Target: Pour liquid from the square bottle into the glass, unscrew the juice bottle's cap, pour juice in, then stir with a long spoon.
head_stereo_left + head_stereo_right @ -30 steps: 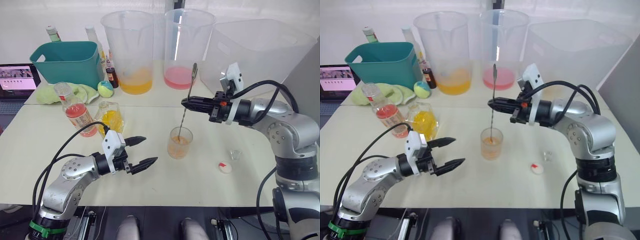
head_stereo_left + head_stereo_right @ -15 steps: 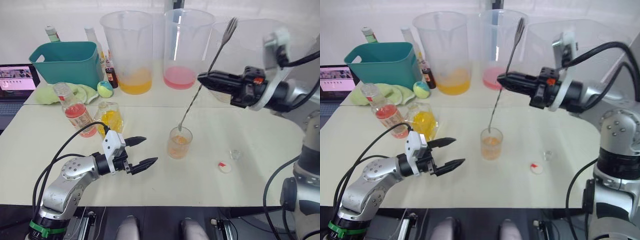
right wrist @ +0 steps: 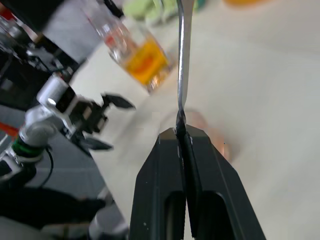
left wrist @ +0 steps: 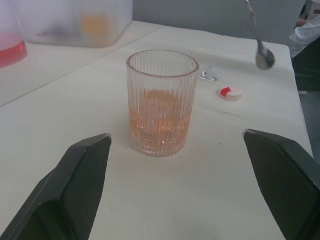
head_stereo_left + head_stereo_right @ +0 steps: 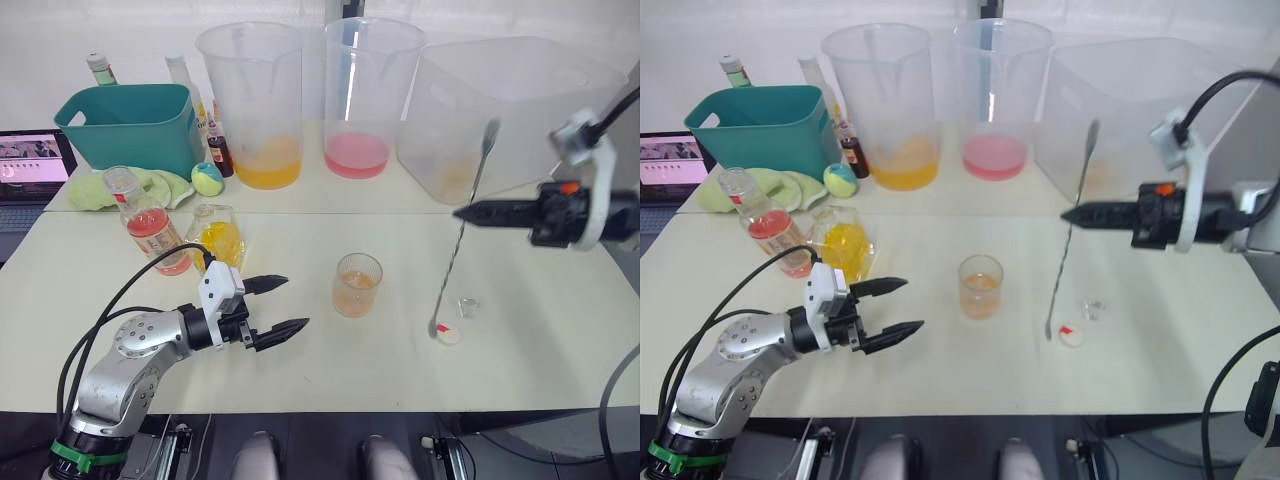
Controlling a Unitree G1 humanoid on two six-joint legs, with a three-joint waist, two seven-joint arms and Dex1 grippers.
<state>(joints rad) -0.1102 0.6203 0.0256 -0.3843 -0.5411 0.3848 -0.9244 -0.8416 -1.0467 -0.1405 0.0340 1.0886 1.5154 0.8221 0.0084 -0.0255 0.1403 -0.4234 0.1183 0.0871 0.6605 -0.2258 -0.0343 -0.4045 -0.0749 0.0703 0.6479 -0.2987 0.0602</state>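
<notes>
The right gripper (image 5: 458,213) holds its fingers closed on the shaft of the long spoon (image 5: 458,240), which hangs tilted, bowl lowest, just above the cap (image 5: 450,334) on the surface (image 5: 380,370). A thin pinch on a smooth shaft may let the spoon swivel or slip, knocking the cap away. The glass (image 5: 357,285), holding orange drink, stands apart between the arms. The left gripper (image 5: 285,304), fingers open and empty, faces the glass; a forward drift could topple it.

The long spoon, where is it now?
The right gripper holds the long spoon over the table's right side, its bowl just above the cap, right of the glass.
</notes>
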